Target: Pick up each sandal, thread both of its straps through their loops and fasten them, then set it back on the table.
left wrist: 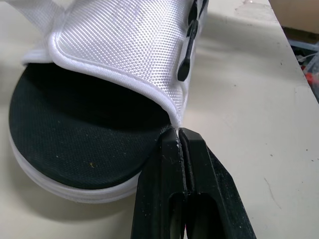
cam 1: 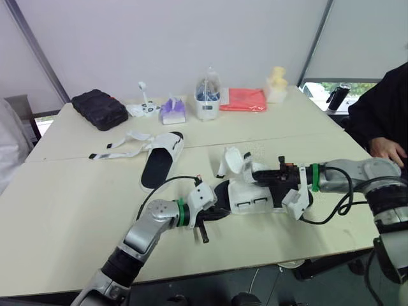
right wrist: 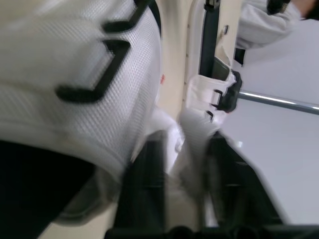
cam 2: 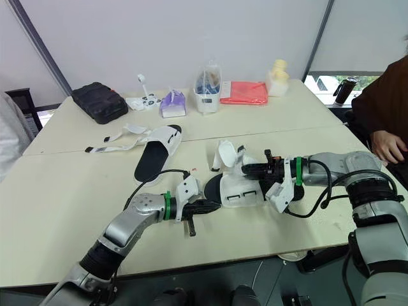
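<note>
Pressing its two black fingers flat together, the left gripper (left wrist: pixel 178 133) touches its tips to the lower corner of the white upper of the near sandal (cam 1: pixel 252 197), where the upper meets the black footbed. From the other side, the right gripper (right wrist: pixel 185 142) has its fingers opening around a white strap (right wrist: pixel 192 149) that stands up from that sandal. The near sandal lies on the tabletop (cam 1: pixel 76 210) close to its near edge, right of the middle. The second sandal (cam 1: pixel 159 159) lies further in, left of the middle, with its loose straps (cam 1: pixel 121 150) trailing toward the left edge. Along the far edge sit a black case (cam 1: pixel 99 108), a clear container (cam 1: pixel 208 95) and a red cloth (cam 1: pixel 243 99). A person's hand (cam 1: pixel 389 150) rests at the right edge.
</note>
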